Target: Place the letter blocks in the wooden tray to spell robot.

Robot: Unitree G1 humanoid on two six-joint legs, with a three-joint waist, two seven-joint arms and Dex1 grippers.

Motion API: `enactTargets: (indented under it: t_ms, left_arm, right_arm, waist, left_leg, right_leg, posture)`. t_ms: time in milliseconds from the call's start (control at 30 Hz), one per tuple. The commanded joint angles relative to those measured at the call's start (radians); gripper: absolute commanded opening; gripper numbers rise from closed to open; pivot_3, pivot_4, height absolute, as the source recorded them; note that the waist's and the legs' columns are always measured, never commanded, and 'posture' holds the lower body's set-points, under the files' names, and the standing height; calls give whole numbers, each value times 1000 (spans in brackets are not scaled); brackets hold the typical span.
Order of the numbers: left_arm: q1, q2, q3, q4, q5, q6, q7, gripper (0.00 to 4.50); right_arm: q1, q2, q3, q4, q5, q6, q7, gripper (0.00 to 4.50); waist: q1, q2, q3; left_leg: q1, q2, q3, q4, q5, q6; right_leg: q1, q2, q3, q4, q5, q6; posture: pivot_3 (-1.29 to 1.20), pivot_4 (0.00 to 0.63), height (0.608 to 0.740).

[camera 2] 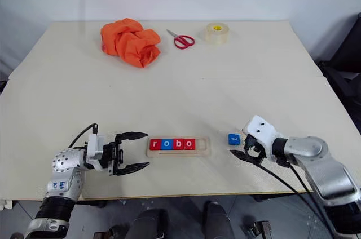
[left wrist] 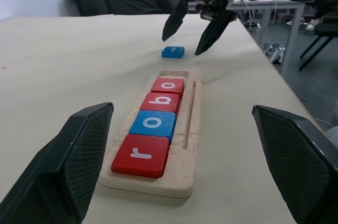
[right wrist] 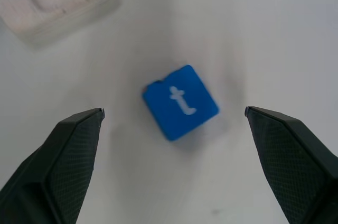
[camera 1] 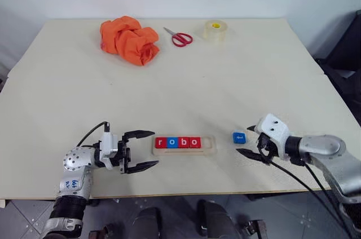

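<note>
The blue t block [right wrist: 181, 102] lies free between the spread right end effector [camera 1: 252, 142]; left end effector [camera 1: 142, 150] apparently spread too.

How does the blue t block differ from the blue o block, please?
The blue t block lies loose on the table, right of the wooden tray; the blue o block sits inside the tray between red blocks. The t block is skewed; the o block is lined up in its row. Both are blue squares with white letters.
</note>
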Motion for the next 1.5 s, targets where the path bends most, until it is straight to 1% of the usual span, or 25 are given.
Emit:
enactTargets:
  t_ms: [33, 100, 200, 333, 433, 467, 700, 833, 900, 1000, 1100, 1167, 1267, 1367, 1500]
  left_arm:
    - [30, -2, 12, -51, -7, -10, 24, 4500]
    - [46, -1, 14, -67, -7, -9, 38, 4500]
    - [63, 2, 11, -86, -8, -6, 49, 4500]
    - [76, 5, 14, -101, -10, -5, 63, 4500]
    - [79, 6, 12, -103, -10, -5, 67, 4500]
    - [78, 6, 11, -101, -9, -5, 67, 4500]
    - [33, -5, -5, -60, -7, -8, 51, 4500]
    - [-10, -9, -19, -22, -7, -6, 22, 4500]
    - [-31, -9, -23, -1, -6, -5, 9, 4500]
    - [-54, -9, -26, 22, -5, -5, -10, 4500]
    - [-66, 1, -19, 32, -11, 1, -31, 4500]
    - [-69, 4, -16, 35, -11, 3, -39, 4500]
    - [-69, 7, -13, 35, -10, 6, -46, 4500]
    - [-64, 10, -10, 32, -11, 8, -49, 4500]
    - [-63, 12, -10, 32, -10, 7, -49, 4500]
  right_arm:
    - [-83, -13, 52, 136, -48, -109, 92, 4470]
    - [-123, -7, 76, 197, -61, -138, 133, 4470]
    - [-143, 6, 92, 236, -63, -171, 170, 3936]
    - [-157, 27, 102, 248, -73, -169, 169, 2596]
    - [-129, 40, 86, 206, -67, -132, 134, 1611]
    - [-114, 50, 73, 176, -60, -104, 108, 1466]
    - [14, 193, -81, -143, 17, 239, -159, 1469]
    - [68, 317, -153, -326, 29, 473, -341, 1468]
    - [84, 368, -171, -384, 19, 557, -413, 1468]
    - [96, 446, -191, -449, -5, 644, -519, 1468]
    - [95, 547, -197, -545, -31, 745, -632, 1468]
    - [86, 596, -203, -585, -35, 793, -670, 1468]
    - [79, 620, -200, -611, -37, 819, -696, 1468]
    - [85, 640, -199, -653, -24, 845, -705, 2538]
    - [94, 622, -202, -688, -9, 880, -689, 3956]
  waist:
    - [-2, 0, 0]
    - [-2, 0, 0]
    - [-1, 0, 0]
    - [-1, 0, 0]
    - [-2, -1, 0]
    - [-2, -1, -1]
    - [-2, -1, -1]
    - [3, -1, -1]
    - [5, -1, -1]
    - [6, -1, -1]
    - [5, -1, -1]
    - [3, -1, -1]
    - [2, -1, -1]
    - [0, -1, -1]
    - [0, -1, -1]
  left_leg:
    - [0, 0, 0, 0, 0, 0]
    - [0, 0, 1, 1, 0, 0]
    - [1, 0, 1, 1, 0, 0]
    - [1, 0, 1, 2, 0, 0]
    - [1, 0, 1, 2, 0, 0]
    - [2, 0, 1, 2, 0, 0]
    - [2, 1, 1, 2, 0, -1]
    - [1, 0, 1, 2, 0, -1]
    - [1, 0, 1, 2, 0, -1]
    - [0, 0, 1, 2, 0, 0]
    - [0, 0, 1, 2, 0, 0]
    - [0, 0, 0, 1, 0, 0]
    - [0, 0, 0, 1, 0, 0]
    - [0, 0, 0, 1, 0, 0]
    - [0, 0, 0, 1, 0, 0]
  right_leg:
    - [0, 0, 0, 0, 0, 0]
    - [0, 0, 1, 0, 0, 1]
    - [1, 0, 1, 1, 1, 1]
    - [1, -1, 1, 1, 1, 1]
    - [1, -1, 1, 1, 1, 0]
    - [1, -1, 1, 2, 1, 0]
    - [1, -1, 1, 3, 1, 0]
    - [0, -1, 1, 3, 1, -1]
    - [0, -2, 1, 3, 1, -1]
    - [0, -2, 1, 2, 1, -1]
    - [-1, -1, 1, 2, 1, -1]
    - [-1, -1, 1, 2, 1, -1]
    - [-1, -1, 1, 2, 1, -1]
    - [-1, -1, 1, 2, 1, -1]
    - [-1, -1, 1, 2, 1, -1]
  posture:
    - [0, 150, 740]
    - [0, 150, 740]
    - [0, 150, 740]
    - [0, 150, 740]
    - [0, 150, 740]
    - [0, 150, 740]
    - [0, 150, 740]
    - [0, 150, 740]
    - [0, 150, 740]
    - [0, 150, 740]
    - [0, 150, 740]
    - [0, 150, 740]
    - [0, 150, 740]
    - [0, 150, 740]
    - [0, 150, 740]
